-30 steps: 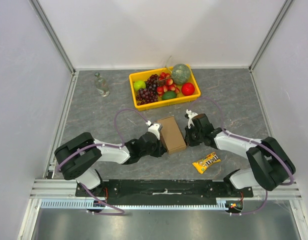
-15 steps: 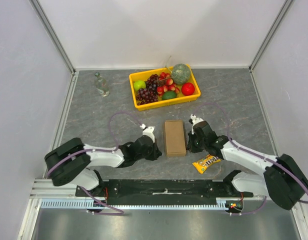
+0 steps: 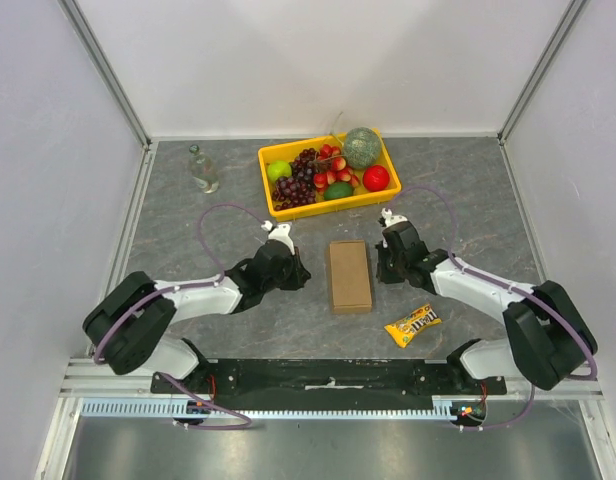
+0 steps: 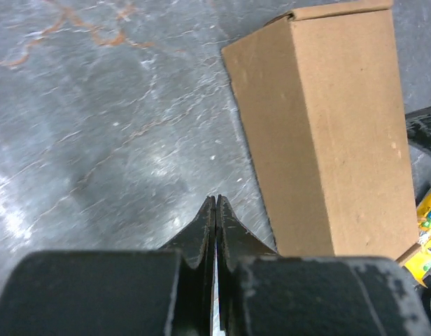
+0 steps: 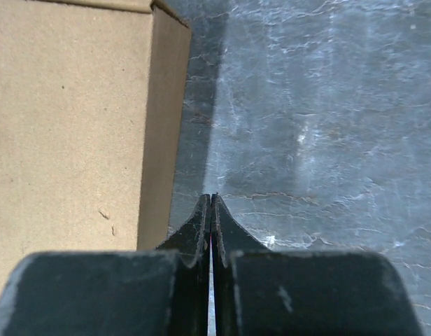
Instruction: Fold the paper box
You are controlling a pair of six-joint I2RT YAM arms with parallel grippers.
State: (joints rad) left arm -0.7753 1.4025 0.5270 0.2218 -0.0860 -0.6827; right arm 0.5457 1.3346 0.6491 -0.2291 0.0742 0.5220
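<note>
left end effector (image 4: 215, 199) & right end effector (image 5: 210, 197) backed off paper box (image 3: 350, 276); wrist cams show both shut, empty.

I see a plain brown paper box (image 3: 350, 276), grey veined table (image 3: 188, 240), yellow fruit tray (image 3: 333, 205), yellow candy packet (image 3: 412, 325).

paper box (image 3: 349, 276): matt brown cardboard, faintly fibrous
table (image 3: 168, 220): grey veined stone look, soft sheen
tray (image 3: 318, 208): glossy yellow plastic
candy packet (image 3: 412, 325): shiny wrapper
</note>
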